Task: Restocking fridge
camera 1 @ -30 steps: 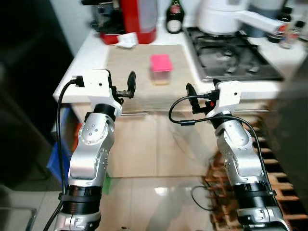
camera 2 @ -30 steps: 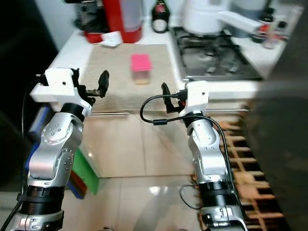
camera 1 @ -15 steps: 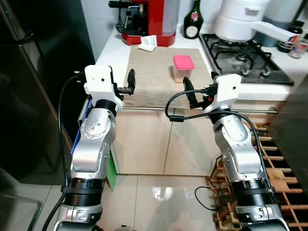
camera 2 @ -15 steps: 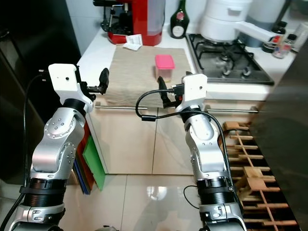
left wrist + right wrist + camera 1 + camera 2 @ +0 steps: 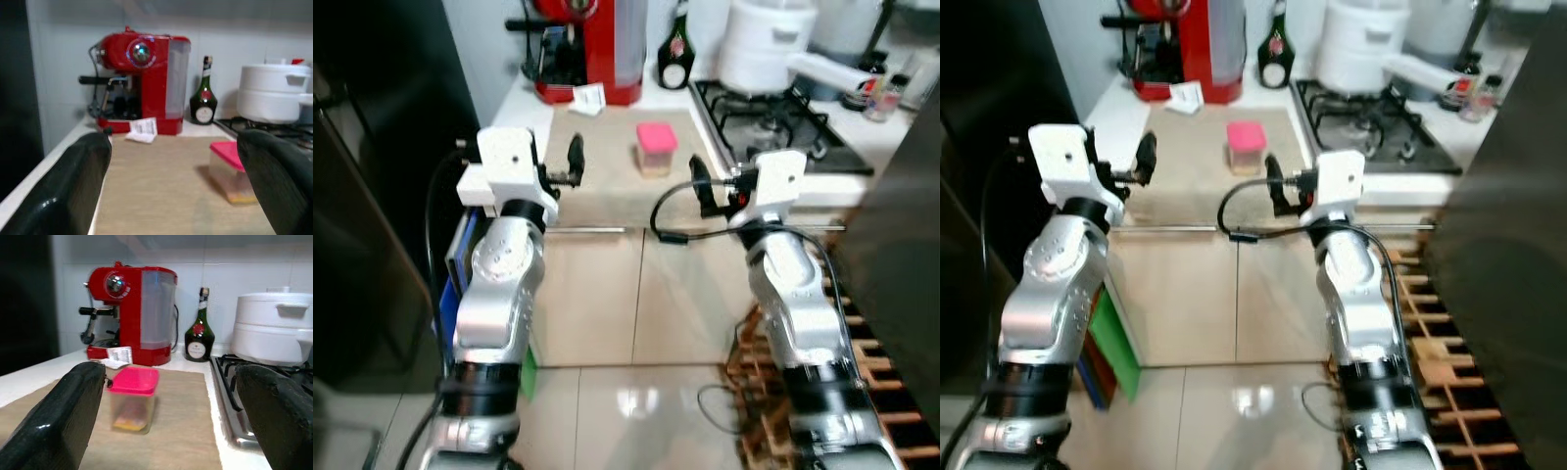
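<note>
Approaching the pink-lidded container (image 5: 131,404) on the tabletop (image 5: 607,181), right tool (image 5: 697,186) and left tool (image 5: 574,162) both spread apart; centre fingers around its walls

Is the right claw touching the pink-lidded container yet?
Apart. In the right wrist view the pink-lidded container sits beyond the open right claw, bare mat between.

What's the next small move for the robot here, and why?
Probably reach the right gripper forward toward the pink-lidded container. The container sits on the beige mat on the counter, nearly straight ahead of that gripper, whose fingers are open with nothing between them. The left gripper is also open, but the container lies off to its side.
</note>
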Robot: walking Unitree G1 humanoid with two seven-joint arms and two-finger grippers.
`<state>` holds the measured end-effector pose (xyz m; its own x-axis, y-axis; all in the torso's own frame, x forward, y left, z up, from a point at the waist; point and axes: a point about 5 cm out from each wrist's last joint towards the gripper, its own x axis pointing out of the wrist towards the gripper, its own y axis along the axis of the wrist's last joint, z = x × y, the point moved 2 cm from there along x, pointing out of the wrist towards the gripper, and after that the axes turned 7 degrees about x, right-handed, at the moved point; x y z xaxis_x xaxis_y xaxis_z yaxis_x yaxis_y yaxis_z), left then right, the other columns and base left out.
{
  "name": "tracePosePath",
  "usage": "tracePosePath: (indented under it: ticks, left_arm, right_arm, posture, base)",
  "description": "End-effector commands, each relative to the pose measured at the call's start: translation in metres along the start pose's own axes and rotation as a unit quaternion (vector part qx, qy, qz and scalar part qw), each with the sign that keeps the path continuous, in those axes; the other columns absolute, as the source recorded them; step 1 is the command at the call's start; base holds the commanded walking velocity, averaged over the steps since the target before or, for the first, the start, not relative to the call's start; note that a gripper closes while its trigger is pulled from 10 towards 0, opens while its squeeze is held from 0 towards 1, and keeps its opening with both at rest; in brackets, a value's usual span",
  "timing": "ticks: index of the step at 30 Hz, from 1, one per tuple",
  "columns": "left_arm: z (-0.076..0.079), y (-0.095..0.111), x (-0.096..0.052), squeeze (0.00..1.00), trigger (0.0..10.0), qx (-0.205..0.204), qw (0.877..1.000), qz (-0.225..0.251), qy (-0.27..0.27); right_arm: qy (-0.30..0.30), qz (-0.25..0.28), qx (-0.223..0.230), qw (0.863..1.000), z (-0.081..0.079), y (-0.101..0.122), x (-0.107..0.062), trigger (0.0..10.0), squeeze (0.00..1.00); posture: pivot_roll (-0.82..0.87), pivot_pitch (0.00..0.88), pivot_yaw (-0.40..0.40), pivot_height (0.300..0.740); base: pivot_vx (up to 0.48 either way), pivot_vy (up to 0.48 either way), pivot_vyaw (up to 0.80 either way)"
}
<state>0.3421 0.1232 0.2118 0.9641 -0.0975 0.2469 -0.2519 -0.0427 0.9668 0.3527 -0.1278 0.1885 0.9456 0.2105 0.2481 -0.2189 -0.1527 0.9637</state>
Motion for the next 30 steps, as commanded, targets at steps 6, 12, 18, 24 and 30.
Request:
tracePosePath:
  ticks: [6, 12, 18, 24, 30]
  left_arm:
    - [-0.007, 0.005, 0.001, 0.00, 10.0, 0.003, 1.000, 0.011, 0.012]
    - [-0.007, 0.012, 0.001, 0.00, 10.0, 0.004, 0.999, 0.031, 0.016]
    - [-0.006, 0.016, 0.003, 0.00, 10.0, 0.010, 0.999, 0.040, 0.015]
    - [0.002, 0.009, 0.002, 0.00, 10.0, 0.010, 1.000, 0.017, -0.008]
    - [0.000, -0.003, 0.002, 0.00, 10.0, 0.039, 0.999, -0.019, -0.008]
  right_arm:
    - [0.016, 0.018, 0.008, 1.000, -0.010, 0.011, 0.009, 10.0, 0.24]
    - [0.034, 0.050, 0.009, 0.998, -0.020, 0.035, 0.019, 10.0, 0.23]
    - [0.028, 0.061, 0.013, 0.998, -0.021, 0.049, 0.027, 10.0, 0.15]
    - [0.022, 0.036, 0.039, 0.998, -0.024, 0.054, 0.042, 10.0, 0.00]
    - [-0.024, 0.012, 0.018, 0.999, -0.009, 0.041, 0.049, 10.0, 0.00]
  posture:
    - [-0.03, 0.000, 0.025, 0.740]
    - [-0.02, 0.000, 0.026, 0.740]
    - [-0.02, 0.000, 0.025, 0.740]
    - [-0.02, 0.000, 0.020, 0.740]
    - [0.01, 0.000, 0.015, 0.740]
  base:
    - [0.346, 0.159, 0.00]
    - [0.000, 0.474, 0.00]
    - [0.000, 0.160, 0.00]
    - [0.000, 0.000, 0.00]
    - [0.000, 0.000, 0.00]
